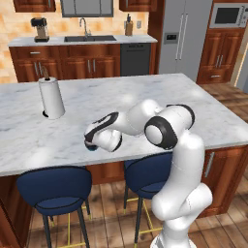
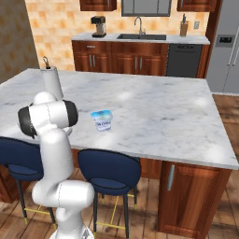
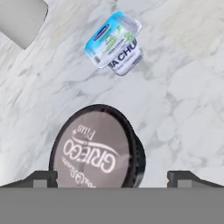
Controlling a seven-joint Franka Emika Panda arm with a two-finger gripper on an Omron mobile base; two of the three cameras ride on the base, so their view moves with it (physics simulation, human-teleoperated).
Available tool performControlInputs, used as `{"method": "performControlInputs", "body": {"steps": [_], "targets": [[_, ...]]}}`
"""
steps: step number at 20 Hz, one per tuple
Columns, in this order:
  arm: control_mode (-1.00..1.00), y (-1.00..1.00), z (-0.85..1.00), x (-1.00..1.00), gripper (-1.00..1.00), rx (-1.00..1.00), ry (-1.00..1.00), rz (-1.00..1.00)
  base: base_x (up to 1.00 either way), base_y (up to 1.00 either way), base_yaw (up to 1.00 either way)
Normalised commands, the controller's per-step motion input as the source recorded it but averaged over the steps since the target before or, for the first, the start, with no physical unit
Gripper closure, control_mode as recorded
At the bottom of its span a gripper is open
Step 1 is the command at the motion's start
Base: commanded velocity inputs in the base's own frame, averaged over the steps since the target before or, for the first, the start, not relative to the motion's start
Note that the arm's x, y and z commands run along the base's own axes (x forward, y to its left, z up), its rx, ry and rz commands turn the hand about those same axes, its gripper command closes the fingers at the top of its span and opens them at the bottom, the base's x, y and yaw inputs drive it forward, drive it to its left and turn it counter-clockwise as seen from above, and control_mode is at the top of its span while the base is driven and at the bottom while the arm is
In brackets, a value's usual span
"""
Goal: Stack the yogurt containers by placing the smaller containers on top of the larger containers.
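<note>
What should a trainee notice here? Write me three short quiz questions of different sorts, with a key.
1. True or false: the fingers stand open, one on either side of the dark cup.
2. In the hand view, what lies beyond the dark cup on the marble counter?
A. a white container with a light-blue lid
B. a red mug
C. a glass bowl
3. Fill in: the tall white thing standing upright toward the island's far left is a ____ roll.

Key: 1 true; 2 A; 3 paper towel.
</note>
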Motion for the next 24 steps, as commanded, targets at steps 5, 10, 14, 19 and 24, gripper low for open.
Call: {"method": "performControlInputs", "body": {"steps": [5,10,14,19,24], "targets": [[-1.00,0.04,-0.14,0.11,-1.00,0.00,0.00,0.00,0.00,0.00,0.00],[-1.00,0.03,-0.15,0.11,-1.00,0.00,0.00,0.00,0.00,0.00,0.00],[-1.00,0.15,-0.17,0.17,-1.00,0.00,0.00,0.00,0.00,0.00,0.00],[-1.00,0.36,-0.14,0.29,1.00,0.00,0.01,0.00,0.00,0.00,0.00],[-1.00,0.09,-0.10,0.03,1.00,0.00,0.00,0.00,0.00,0.00,0.00]]}}
